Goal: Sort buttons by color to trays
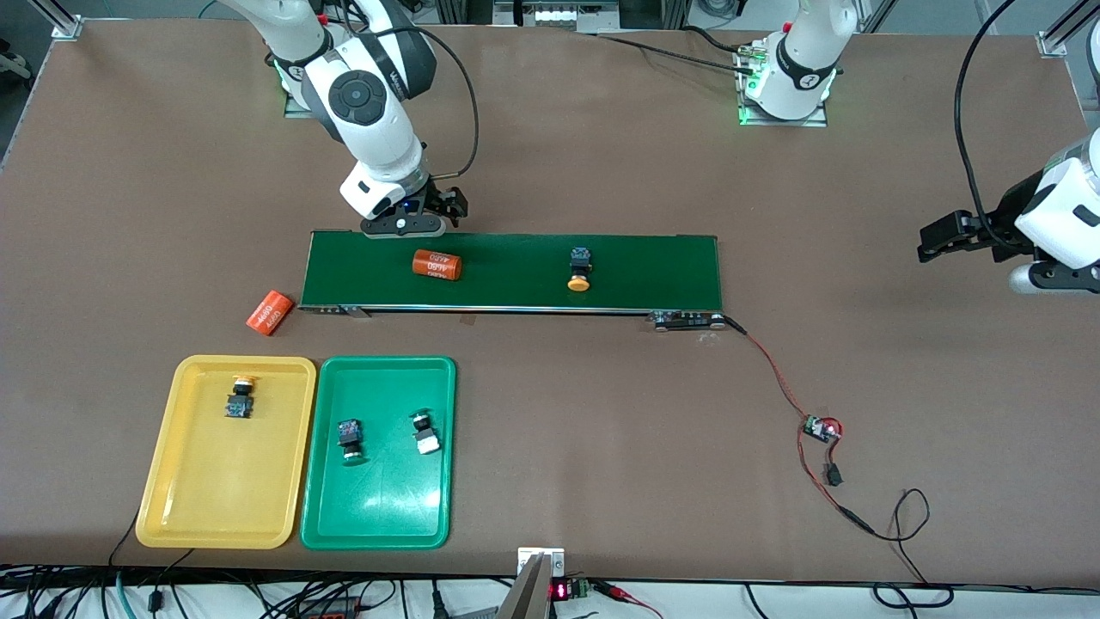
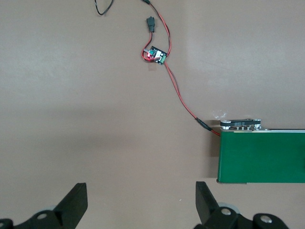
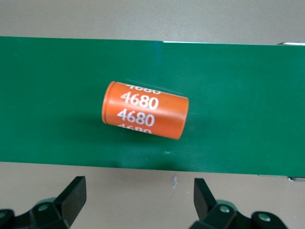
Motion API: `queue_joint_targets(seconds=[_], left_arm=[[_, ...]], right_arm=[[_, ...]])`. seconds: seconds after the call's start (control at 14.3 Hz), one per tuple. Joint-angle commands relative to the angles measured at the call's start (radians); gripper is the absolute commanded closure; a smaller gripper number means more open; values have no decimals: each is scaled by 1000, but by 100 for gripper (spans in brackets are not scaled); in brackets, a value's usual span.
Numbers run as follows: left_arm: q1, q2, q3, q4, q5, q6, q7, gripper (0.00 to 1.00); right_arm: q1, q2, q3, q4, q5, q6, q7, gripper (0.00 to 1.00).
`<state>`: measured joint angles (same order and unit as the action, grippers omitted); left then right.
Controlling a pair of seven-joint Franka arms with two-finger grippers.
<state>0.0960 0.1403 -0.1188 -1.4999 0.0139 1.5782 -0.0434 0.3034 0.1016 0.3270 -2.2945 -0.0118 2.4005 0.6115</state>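
Sorting well along, judging by the layout: one yellow-capped button (image 1: pixel 240 397) lying in the yellow tray (image 1: pixel 189 516), two buttons (image 1: pixel 350 438) (image 1: pixel 424 432) lying in the green tray (image 1: pixel 378 524) just beside it. One yellow-capped button (image 1: pixel 580 268) left on the dark-green conveyor belt (image 1: pixel 653 271), about midway along, untouched.

Right gripper (image 1: pixel 421 225) low at the belt's edge farthest from the front camera, jaws spread and empty, looking down on an orange cylinder (image 3: pixel 145 116) printed 4680. Not a button, so probably to be passed over. Next move likely calls for shifting along the belt toward the left arm's end, centring over the yellow cap, descending and pinching the boxy body.

Left gripper (image 1: pixel 941 241) waiting well off the belt's end, over bare desk, jaws spread, empty.

Brown matte desk. Second orange cylinder (image 1: pixel 270 312) off the belt's corner. Red-and-black wire (image 1: pixel 769 365) running from the belt's motor end to a small circuit board (image 1: pixel 821 428). Cables along the desk's near edge.
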Motion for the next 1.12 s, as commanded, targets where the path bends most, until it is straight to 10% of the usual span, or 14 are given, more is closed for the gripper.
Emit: queue_joint_targets(seconds=[0.0, 1.05], left_arm=[[8, -18, 8, -19, -21, 3, 16, 0], [76, -80, -25, -36, -40, -32, 25, 0]], right_arm=[[10, 18, -5, 21, -20, 11, 30, 0], [-7, 44, -8, 63, -20, 43, 82, 0]])
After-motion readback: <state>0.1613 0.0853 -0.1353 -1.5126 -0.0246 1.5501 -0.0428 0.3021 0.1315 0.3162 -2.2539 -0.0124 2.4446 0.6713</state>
